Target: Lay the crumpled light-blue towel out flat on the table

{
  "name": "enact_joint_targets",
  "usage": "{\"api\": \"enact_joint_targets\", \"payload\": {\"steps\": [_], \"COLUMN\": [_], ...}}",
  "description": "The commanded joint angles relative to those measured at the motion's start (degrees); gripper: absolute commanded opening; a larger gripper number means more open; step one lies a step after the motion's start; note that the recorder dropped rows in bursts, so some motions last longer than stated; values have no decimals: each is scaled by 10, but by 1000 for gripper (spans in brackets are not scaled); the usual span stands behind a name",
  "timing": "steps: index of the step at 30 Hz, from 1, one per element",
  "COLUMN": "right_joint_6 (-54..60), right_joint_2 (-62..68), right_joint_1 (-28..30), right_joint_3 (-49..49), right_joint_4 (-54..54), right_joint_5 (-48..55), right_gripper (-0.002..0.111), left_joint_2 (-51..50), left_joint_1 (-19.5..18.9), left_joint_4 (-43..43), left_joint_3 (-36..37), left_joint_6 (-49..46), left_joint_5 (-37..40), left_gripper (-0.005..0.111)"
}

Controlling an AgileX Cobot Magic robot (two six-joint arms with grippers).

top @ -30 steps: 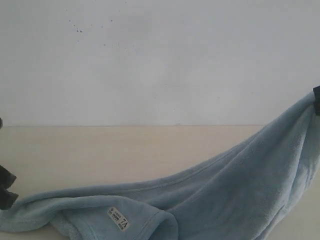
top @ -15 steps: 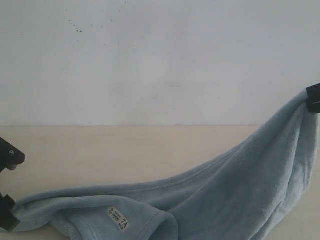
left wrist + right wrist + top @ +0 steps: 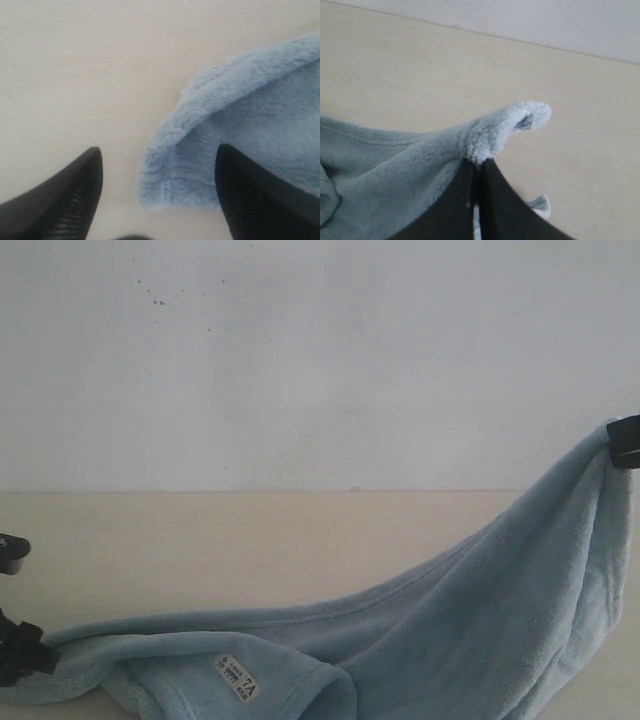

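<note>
Now my right end effector (image 3: 476,167) clamps a raised towel (image 3: 480,610) corner; my left end effector (image 3: 157,160) gapes around another corner.

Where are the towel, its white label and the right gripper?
towel (image 3: 480,610), exterior view, on the middle of the draped cloth.
label (image 3: 236,677), exterior view, on the centre of the white printed tag.
right gripper (image 3: 476,167), right wrist view, at the shut fingertips pinching the cloth's corner.
</note>
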State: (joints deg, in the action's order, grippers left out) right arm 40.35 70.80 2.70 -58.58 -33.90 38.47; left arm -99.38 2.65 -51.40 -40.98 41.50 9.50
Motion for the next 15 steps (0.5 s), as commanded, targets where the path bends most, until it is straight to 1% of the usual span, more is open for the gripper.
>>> {"api": "enact_joint_targets", "payload": {"steps": [1,5,8,15], "right_joint_6": [7,7,7,12], "right_joint_2": [-1,-1,-1,-1], "right_joint_1": [0,0,0,0], "right_joint_3": [1,1,1,1], "right_joint_4": [-4,-4,-4,-4], "right_joint_5": [-3,-3,-3,-3], "right_gripper": [0,0,0,0], "left_joint_2": [-1,-3,-12,-44], "left_joint_1": [-27,-27,-27,-27], "left_joint_4": [15,15,30,30], "left_joint_3": [-3,-3,-3,-3], "left_joint_6": [13,13,13,13], "left_joint_5": [-31,-48,-46,-57], "left_gripper": [61,61,61,61]}}
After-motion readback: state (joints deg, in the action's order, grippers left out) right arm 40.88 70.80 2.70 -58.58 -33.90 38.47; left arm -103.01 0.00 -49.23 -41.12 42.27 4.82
